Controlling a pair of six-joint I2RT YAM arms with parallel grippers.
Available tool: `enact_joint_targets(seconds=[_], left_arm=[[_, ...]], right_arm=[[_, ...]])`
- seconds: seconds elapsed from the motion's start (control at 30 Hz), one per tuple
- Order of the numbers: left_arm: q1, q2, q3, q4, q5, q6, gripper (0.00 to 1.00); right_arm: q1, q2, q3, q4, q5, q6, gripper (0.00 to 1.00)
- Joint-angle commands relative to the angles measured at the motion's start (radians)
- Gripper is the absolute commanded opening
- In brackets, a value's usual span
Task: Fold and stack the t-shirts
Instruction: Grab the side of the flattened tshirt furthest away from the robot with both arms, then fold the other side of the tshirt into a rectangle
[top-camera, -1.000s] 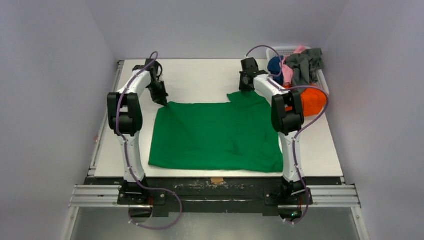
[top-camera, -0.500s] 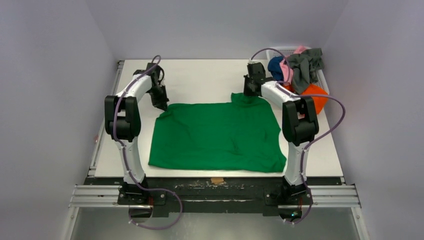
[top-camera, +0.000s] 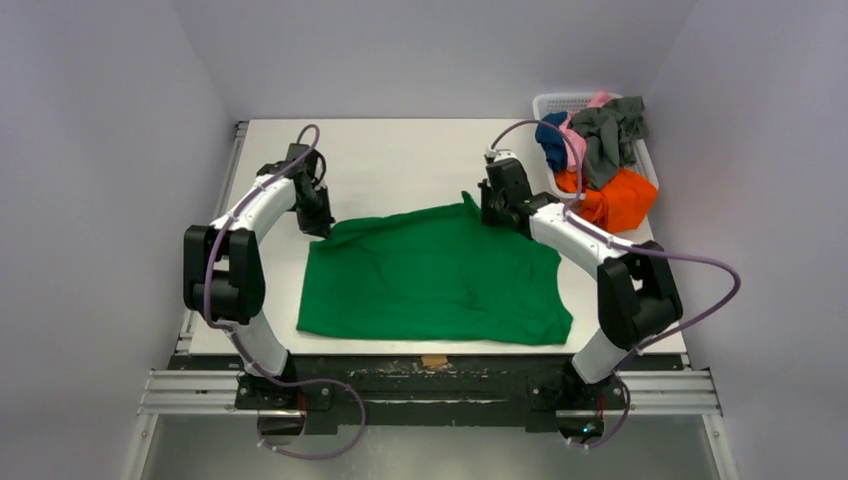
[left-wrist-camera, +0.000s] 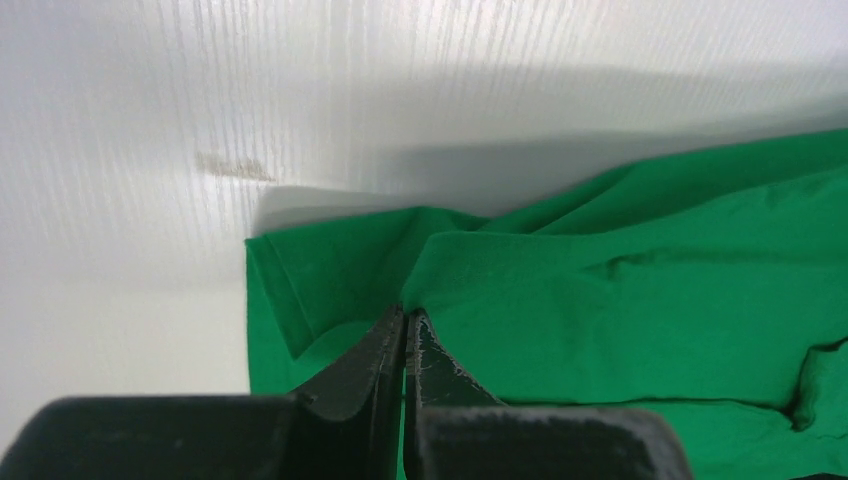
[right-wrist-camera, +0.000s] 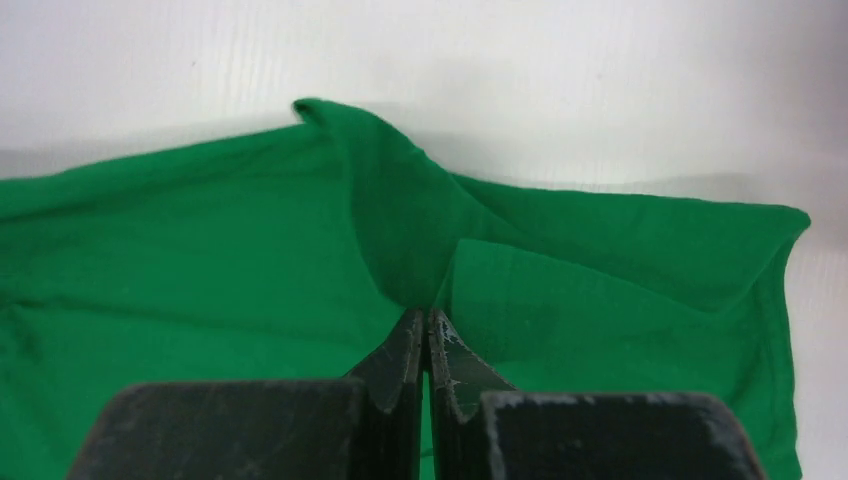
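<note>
Green t-shirt (top-camera: 435, 275) partly on bench (top-camera: 400, 150), far edge lifted, hem toward the arms, sleeves at far corners, widest left to right. One here; four more in basket (top-camera: 560, 100) far right: navy (top-camera: 550, 135), pink (top-camera: 575, 148), grey (top-camera: 605, 130), orange (top-camera: 620, 200). Left jaws and right jaws each clamped on a far corner, both corners drawn nearer than a second ago

In the left wrist view the green t-shirt (left-wrist-camera: 650, 300) is cut off by the right and bottom edges. The cloth nipped by the left gripper (left-wrist-camera: 405, 322) is hidden between its closed fingers. In the right wrist view the shirt is cut by the left and bottom edges, and the fold pinched by the right gripper (right-wrist-camera: 428, 322) is likewise concealed. From above, the fingertips are too small to be made out. The white basket (top-camera: 560, 101) is largely buried under bunched shirts. The pink t-shirt (top-camera: 576, 148) is seen only in slivers beside the grey t-shirt (top-camera: 608, 130).
</note>
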Motion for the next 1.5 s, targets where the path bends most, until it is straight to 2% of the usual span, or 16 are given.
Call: enact_joint_targets(seconds=[0.0,0.07,0.3,0.5,0.67,0.97,1.03,1.07,1.1,1.17,1.27,1.33,1.37,1.47], left_arm=[[-0.020,-0.077,-0.051,0.067,-0.016,0.013,0.00],[-0.026,-0.080,-0.050,0.048,-0.017,0.008,0.00],[-0.041,-0.145,-0.109,0.056,-0.060,-0.026,0.00],[-0.060,-0.261,-0.168,0.039,-0.206,-0.058,0.00],[-0.064,-0.294,-0.209,0.049,-0.242,-0.077,0.00],[-0.096,-0.345,-0.329,0.086,-0.259,-0.133,0.00],[-0.099,-0.359,-0.357,0.074,-0.275,-0.157,0.06],[-0.100,-0.369,-0.368,0.048,-0.295,-0.182,0.13],[-0.100,-0.383,-0.374,0.022,-0.319,-0.208,0.24],[-0.102,-0.429,-0.375,-0.032,-0.354,-0.256,0.46],[-0.106,-0.526,-0.374,-0.060,-0.382,-0.315,0.73],[-0.108,-0.575,-0.374,-0.001,-0.300,-0.304,0.92],[-0.108,-0.587,-0.377,0.059,-0.218,-0.287,0.99],[-0.129,-0.554,-0.387,0.217,0.009,-0.274,1.00]], right_arm=[[0.014,-0.119,-0.051,0.020,0.078,0.025,0.00],[0.014,-0.116,-0.020,-0.063,0.133,0.023,0.00],[0.031,-0.296,-0.202,-0.059,0.089,0.052,0.00],[0.049,-0.448,-0.273,-0.155,0.079,0.081,0.00],[0.051,-0.541,-0.297,-0.248,0.083,0.082,0.00],[0.056,-0.597,-0.370,-0.329,-0.059,0.070,0.00],[0.057,-0.603,-0.395,-0.360,-0.118,0.084,0.00],[0.057,-0.614,-0.412,-0.381,-0.147,0.097,0.06],[0.058,-0.637,-0.431,-0.400,-0.193,0.101,0.12],[0.058,-0.676,-0.457,-0.455,-0.253,0.105,0.34],[0.059,-0.740,-0.443,-0.524,-0.273,0.104,0.56],[0.059,-0.777,-0.413,-0.508,-0.275,0.100,0.73],[0.059,-0.790,-0.409,-0.475,-0.281,0.116,0.81],[0.058,-0.801,-0.439,-0.287,-0.231,0.215,0.92]])
